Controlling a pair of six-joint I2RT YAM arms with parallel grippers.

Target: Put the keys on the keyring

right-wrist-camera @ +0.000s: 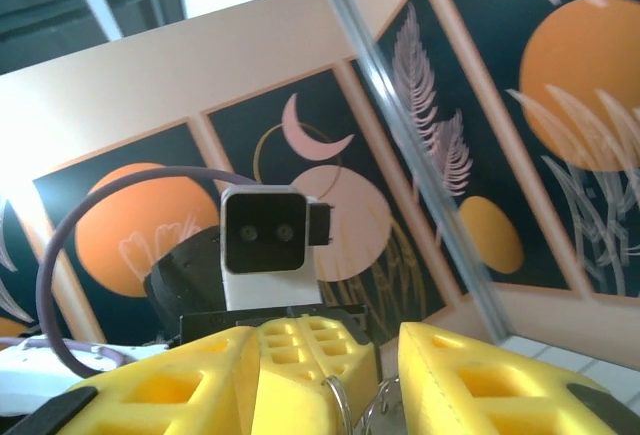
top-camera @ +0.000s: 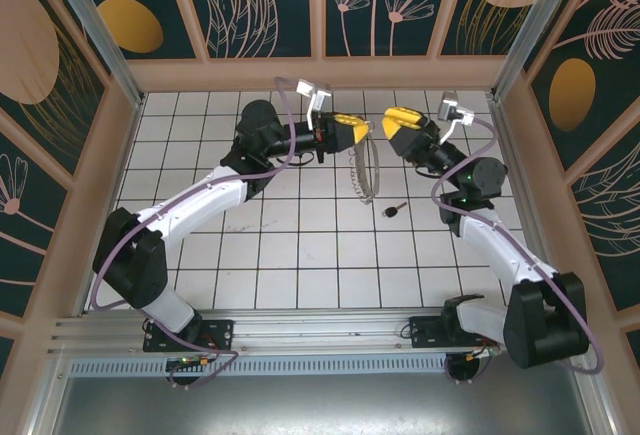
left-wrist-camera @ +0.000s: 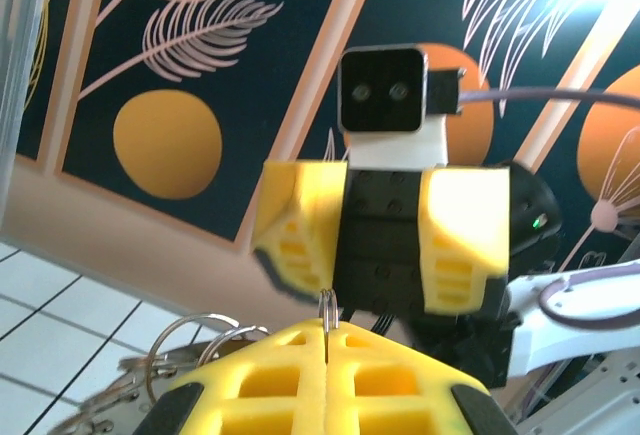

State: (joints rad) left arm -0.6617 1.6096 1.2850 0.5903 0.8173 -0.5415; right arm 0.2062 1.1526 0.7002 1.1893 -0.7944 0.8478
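The left tool (top-camera: 358, 129) clamps the keyring (top-camera: 368, 195), apparently presenting it to the gaping right tool (top-camera: 392, 125), while the key (top-camera: 394, 211) lies on the worktop (top-camera: 300, 255).

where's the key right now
In the top view the key lies on the tiled table, right of centre, just past the lower end of the keyring that the left pincer holds.

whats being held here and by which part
The left pincer pinches the keyring by one thin ring at its upper end; the rest hangs below. The right pincer is open and empty.
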